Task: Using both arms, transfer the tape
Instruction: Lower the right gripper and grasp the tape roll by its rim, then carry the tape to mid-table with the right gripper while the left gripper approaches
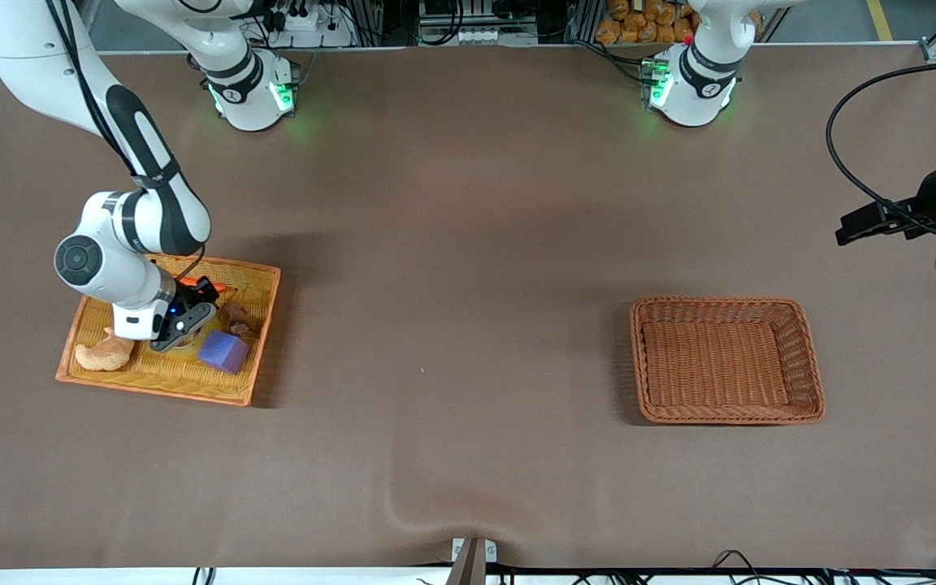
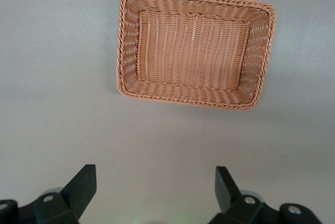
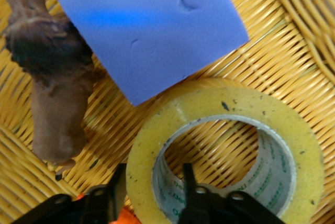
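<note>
Two arms: only the right one was working; the left one waited.
Right gripper (image 1: 184,329): down in the yellow tray (image 1: 261,280) at the right arm's end of the table, set over the tape.
Right grip: one finger (image 3: 191,195) sat inside the ring, the other outside it, so the jaws straddled one wall of the roll. They were still closing on that wall, not yet pinched on it.
Why this grip: a hold on the wall keeps most of the ring sticking out free, so the other arm would have something to take at the handover.
Tape (image 3: 225,150): lay flat on the tray floor, touching the purple cube (image 1: 223,351). The front camera barely showed it under the gripper.
Tray clutter: brown lump (image 3: 52,77) just beside the cube; pale orange piece (image 1: 104,353) near the tray's corner, apart from the tape. Neither blocked a straight lift.
Left gripper (image 2: 157,185): held high at the left arm's end of the table, fingers spread wide, nothing between them.
Brown basket (image 2: 125,41): empty on the table below the left gripper; likely the drop point.
Progress: early; tape not yet lifted off the tray.
Risk: cube touching the roll could drag along as it rises.
</note>
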Motion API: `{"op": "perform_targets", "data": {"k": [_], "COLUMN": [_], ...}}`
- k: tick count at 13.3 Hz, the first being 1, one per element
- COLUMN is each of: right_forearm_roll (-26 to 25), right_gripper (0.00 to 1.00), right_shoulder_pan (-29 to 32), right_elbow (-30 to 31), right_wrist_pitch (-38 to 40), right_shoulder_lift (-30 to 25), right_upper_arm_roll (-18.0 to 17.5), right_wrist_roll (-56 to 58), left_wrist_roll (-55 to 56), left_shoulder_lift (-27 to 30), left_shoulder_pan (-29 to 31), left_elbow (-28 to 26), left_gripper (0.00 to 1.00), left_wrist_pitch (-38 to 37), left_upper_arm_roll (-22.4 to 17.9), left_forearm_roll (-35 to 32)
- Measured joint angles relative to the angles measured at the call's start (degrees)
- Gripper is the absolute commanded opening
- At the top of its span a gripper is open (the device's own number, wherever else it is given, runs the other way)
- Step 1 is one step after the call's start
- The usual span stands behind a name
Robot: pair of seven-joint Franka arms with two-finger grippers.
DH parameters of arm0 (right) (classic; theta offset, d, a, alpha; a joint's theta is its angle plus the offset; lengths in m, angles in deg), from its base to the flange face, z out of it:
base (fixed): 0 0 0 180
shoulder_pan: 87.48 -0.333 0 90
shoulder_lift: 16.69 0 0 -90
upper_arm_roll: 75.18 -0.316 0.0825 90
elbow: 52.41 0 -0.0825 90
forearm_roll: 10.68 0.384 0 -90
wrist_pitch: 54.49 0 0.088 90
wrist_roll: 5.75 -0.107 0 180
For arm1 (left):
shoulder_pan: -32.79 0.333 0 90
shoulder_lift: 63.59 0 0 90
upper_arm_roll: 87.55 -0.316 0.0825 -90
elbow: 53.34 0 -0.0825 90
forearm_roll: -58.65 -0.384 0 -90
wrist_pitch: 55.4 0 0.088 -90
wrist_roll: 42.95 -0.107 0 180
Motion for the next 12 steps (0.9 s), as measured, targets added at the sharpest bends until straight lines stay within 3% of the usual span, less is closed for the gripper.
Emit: {"op": "perform_targets", "data": {"k": [3,5,9,12], "right_forearm_roll": [0.00,0.00,0.07,0.43], "right_gripper": [0.00,0.00,0.00,0.00], "right_shoulder_pan": [0.00,-0.01,-2.05,-9.59], "right_elbow": [-1.44,-5.07,-21.01,-30.70], "right_wrist_pitch": [2.33,9.14,32.05,40.95], "right_shoulder_lift": [-0.73,-2.39,-6.78,-7.41], "right_upper_arm_roll": [-0.04,-0.07,-0.67,-1.09], "right_wrist_roll": [0.00,0.01,-1.10,-15.87], "left_wrist_roll": [0.00,0.00,0.00,0.01], "left_shoulder_lift": [-0.05,-0.08,-0.24,-0.57], "left_shoulder_pan": [-0.04,-0.05,-0.15,-0.21], "left_elbow": [0.00,0.00,-0.08,-0.10], "left_gripper": [1.00,1.00,1.00,1.00], "left_wrist_pitch": [0.00,0.00,0.00,0.00], "left_upper_arm_roll": [0.02,0.02,0.10,0.26], "left_forearm_roll": [0.00,0.00,0.00,0.00]}}
